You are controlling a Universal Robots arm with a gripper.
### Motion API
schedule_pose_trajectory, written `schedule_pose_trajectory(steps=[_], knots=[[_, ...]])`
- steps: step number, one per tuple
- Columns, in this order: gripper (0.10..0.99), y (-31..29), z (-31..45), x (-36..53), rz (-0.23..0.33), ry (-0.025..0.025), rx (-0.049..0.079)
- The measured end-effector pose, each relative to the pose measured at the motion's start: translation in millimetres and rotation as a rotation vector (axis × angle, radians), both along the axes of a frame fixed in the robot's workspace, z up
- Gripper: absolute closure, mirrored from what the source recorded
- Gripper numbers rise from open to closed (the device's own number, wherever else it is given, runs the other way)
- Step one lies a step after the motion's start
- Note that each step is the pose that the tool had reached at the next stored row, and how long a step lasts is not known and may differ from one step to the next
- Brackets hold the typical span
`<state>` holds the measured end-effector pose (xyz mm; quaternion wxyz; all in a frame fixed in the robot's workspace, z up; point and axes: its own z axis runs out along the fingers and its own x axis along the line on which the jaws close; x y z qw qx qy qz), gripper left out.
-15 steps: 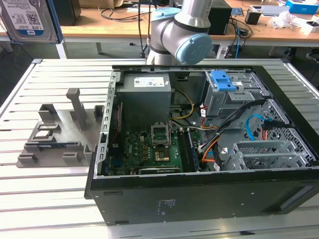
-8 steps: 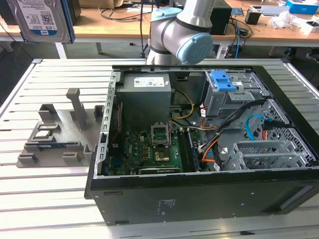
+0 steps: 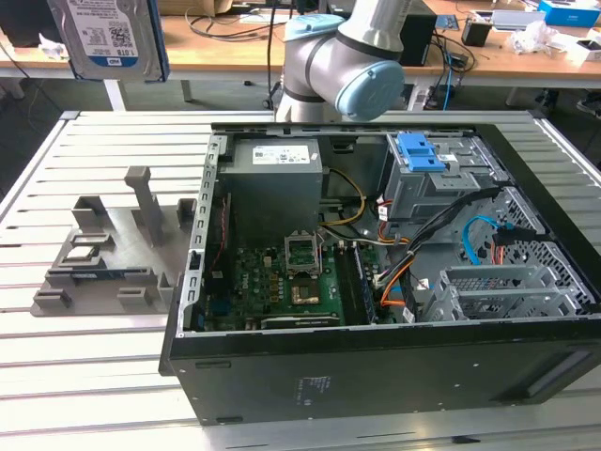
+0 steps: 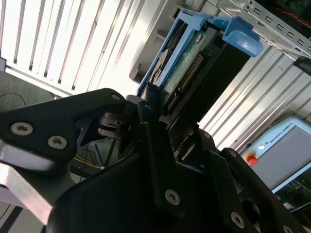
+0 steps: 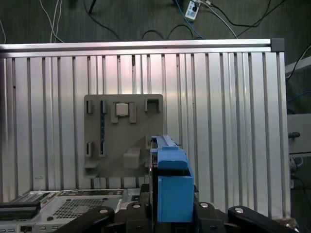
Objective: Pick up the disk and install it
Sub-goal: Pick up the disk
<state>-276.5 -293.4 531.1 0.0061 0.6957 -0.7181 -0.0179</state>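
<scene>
Blue-railed disk is clamped edge-on between the closed black jaws of the gripper and held clear of the slatted metal table. In the exterior view the disk shows high up, label facing the camera, toward the table's far corner on the exterior view's left. A grey fixture lies on the table beside the open computer case. In the first wrist view the disk hangs over the fixture's edge nearest the case.
</scene>
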Motion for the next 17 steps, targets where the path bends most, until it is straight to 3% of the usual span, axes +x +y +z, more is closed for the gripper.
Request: schedule_pose_trajectory(steps=[8,13,17], knots=[[0.722,0.0,0.0,30.2,0.000,0.0003,0.000],[0.722,0.0,0.0,59.0,0.000,0.0006,0.000],[0.722,0.0,0.0,73.5,0.000,0.0010,0.000]])
